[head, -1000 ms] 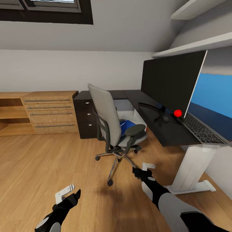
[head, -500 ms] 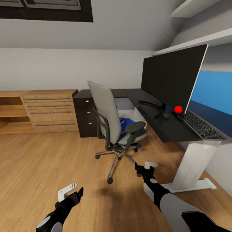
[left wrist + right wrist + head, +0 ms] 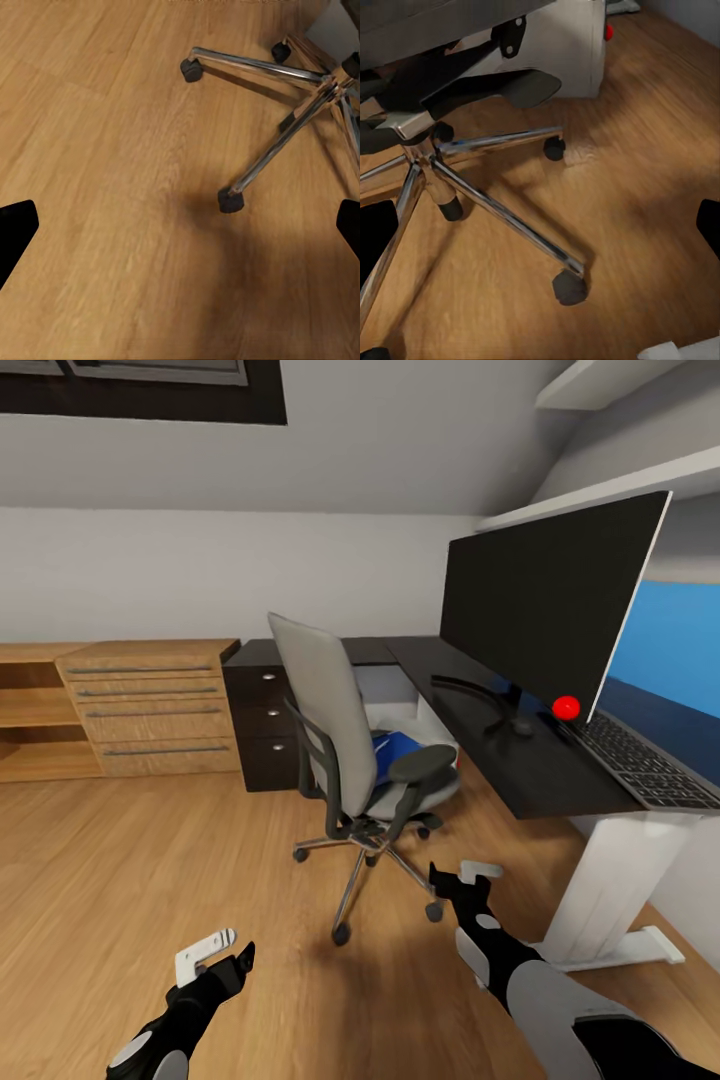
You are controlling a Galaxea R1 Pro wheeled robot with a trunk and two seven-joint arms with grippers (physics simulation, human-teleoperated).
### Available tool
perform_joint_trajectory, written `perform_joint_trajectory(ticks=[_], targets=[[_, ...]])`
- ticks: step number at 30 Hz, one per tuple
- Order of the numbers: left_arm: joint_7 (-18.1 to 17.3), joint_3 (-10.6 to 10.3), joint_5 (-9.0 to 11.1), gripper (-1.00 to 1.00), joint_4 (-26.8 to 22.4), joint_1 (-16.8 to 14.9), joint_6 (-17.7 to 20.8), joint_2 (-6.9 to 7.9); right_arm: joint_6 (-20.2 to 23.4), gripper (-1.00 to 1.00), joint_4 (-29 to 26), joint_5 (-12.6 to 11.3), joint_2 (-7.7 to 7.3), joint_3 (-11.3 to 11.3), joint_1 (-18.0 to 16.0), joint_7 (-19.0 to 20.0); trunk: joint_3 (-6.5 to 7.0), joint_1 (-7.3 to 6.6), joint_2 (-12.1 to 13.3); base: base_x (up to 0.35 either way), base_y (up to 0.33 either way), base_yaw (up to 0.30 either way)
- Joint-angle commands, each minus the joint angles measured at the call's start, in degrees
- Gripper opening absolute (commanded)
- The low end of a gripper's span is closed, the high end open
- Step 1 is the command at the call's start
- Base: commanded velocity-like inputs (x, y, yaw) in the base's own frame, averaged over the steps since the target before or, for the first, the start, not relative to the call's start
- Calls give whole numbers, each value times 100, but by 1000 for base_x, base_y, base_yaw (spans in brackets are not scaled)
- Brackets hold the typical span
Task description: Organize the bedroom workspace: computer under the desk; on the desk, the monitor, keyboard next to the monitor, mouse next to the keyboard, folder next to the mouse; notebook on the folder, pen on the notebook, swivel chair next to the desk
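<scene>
Closer now, swivel chair (image 3: 345, 745) sits just beyond both empty, spread grippers

One swivel chair (image 3: 355, 760) with five chrome legs. One monitor (image 3: 545, 605), one keyboard (image 3: 645, 762), both on one black worktop (image 3: 520, 765). One blue folder (image 3: 398, 745) on the chair seat. One wooden dresser (image 3: 150, 705), four bar-handled drawers. Two grippers: left (image 3: 205, 952), right (image 3: 478, 870).
</scene>
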Motion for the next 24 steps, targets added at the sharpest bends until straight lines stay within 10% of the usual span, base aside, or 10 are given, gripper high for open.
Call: perform_joint_trajectory(ticks=[1,24], targets=[[49,-8,60,100,-8,-2,11,3,-24,100,5,-52,0,16,-4,-4,-5,2,-2,306,0,0],[53,1,77,100,9,-1,11,4,-362,100,13,-73,-7,8,-4,-12,-5,2,-2,222,0,0]])
